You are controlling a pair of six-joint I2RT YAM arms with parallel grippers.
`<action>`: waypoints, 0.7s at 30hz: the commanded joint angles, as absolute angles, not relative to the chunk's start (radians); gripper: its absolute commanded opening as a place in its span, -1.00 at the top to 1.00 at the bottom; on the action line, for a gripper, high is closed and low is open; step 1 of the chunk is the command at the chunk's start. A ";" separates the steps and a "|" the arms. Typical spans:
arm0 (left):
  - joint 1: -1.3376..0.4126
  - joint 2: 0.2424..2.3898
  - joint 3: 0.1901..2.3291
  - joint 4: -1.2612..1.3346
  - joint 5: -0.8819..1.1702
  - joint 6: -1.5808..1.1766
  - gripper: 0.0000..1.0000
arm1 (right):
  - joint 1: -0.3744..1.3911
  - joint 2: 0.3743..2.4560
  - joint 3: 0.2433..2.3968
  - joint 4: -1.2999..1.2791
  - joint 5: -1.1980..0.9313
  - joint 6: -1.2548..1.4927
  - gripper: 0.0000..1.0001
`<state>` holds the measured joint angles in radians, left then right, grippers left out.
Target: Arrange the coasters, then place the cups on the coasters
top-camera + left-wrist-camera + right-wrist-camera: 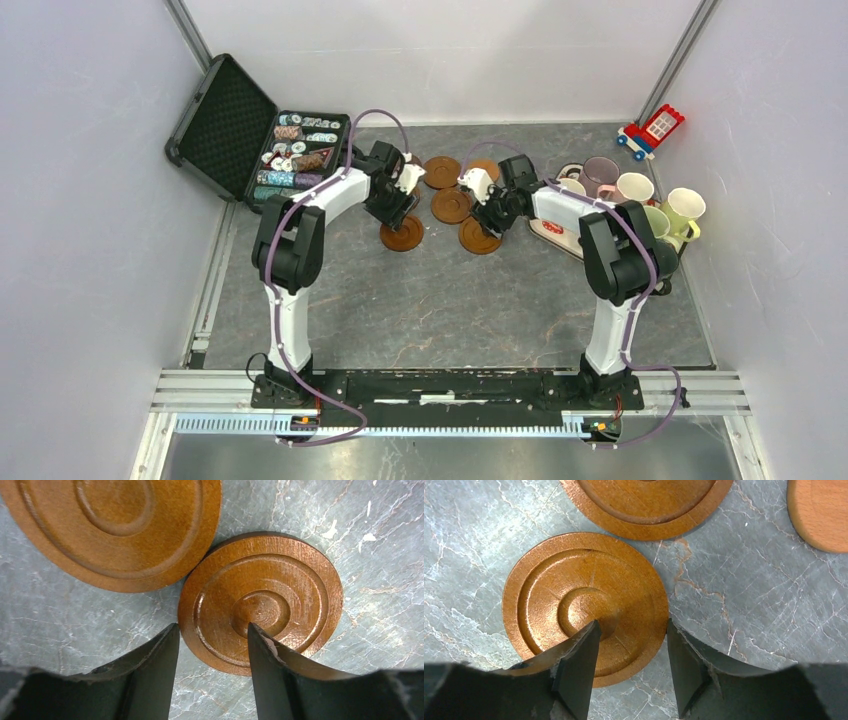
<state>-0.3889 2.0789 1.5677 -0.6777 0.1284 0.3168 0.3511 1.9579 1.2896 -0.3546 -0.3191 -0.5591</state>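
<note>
Down on the coasters (451, 205) mid-table with both arms. Straddling the rim of the left coaster (260, 602) with the left gripper (213, 630): one jaw over the ringed face, the other just off the edge above the table (75, 620), apart, nothing pinched as far as can be seen. Looks like an edge grab, the only purchase on a flat disc. Crowded by a neighbour (115, 530) at upper left, touching or overlapping, hard to say which; likely the reason for working this one clear.

Same story with the right gripper (631, 625): one jaw on the centre ring of the right coaster (584, 605), the other outside the rim, apart, no clamp evident. Lying flat, near two more at the top of that view.

Arranging not done by the look of it: bunched, not spaced. Waiting at far right, the cups (630, 190), clustered by the tray (555, 232), none on a coaster yet.
</note>
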 commanded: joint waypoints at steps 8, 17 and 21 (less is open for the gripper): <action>-0.424 1.927 1.323 -0.619 0.131 0.452 0.07 | 0.417 1.820 1.039 -0.279 -0.309 -0.526 -0.03; -0.475 1.708 1.040 -0.588 0.149 0.464 0.09 | 0.494 1.666 0.815 -0.228 -0.315 -0.462 0.00; -0.508 1.636 0.952 -0.577 0.181 0.426 0.10 | 0.535 1.616 0.747 -0.208 -0.327 -0.417 0.02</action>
